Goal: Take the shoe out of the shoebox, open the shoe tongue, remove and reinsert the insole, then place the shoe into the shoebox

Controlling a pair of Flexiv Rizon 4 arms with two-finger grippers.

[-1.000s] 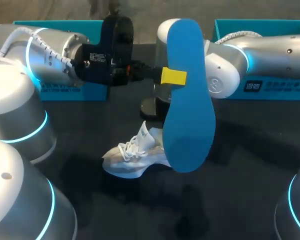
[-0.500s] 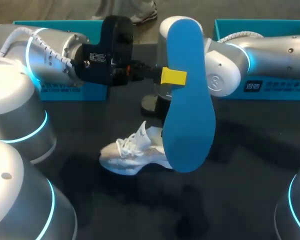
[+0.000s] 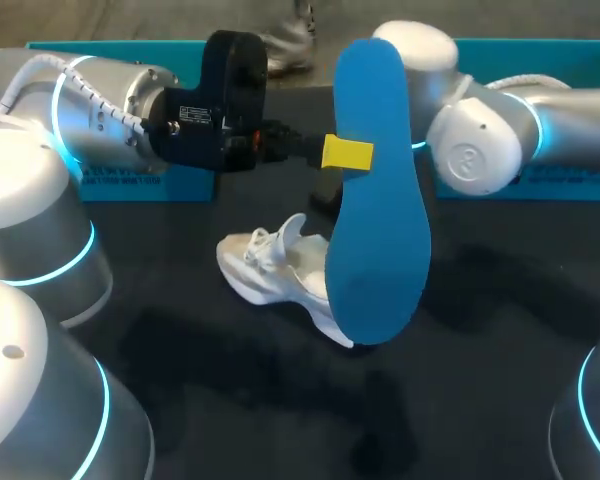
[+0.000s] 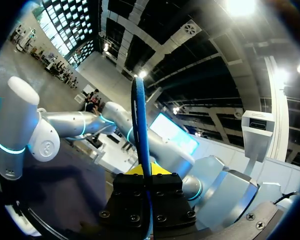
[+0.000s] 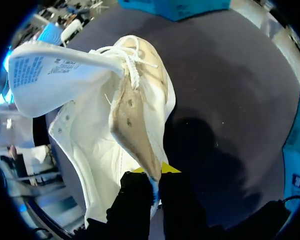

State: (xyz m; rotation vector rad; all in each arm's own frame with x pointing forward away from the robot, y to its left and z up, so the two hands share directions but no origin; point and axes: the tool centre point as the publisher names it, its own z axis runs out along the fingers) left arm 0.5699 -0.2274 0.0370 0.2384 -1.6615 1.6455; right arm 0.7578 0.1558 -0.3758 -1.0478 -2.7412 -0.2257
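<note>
Over the dark tabletop (image 3: pixel 500 330), your left end effector (image 3: pixel 345 154) is clamped on the blue insole (image 3: pixel 375 200), holding it upright in front of the white shoe (image 3: pixel 270 265). Your right end effector (image 5: pixel 154 181) pinches the shoe's collar at mid-tabletop, and the tongue is flared open.

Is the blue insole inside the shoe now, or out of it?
Out. The left gripper holds the blue insole upright in the air, outside the white shoe.
</note>
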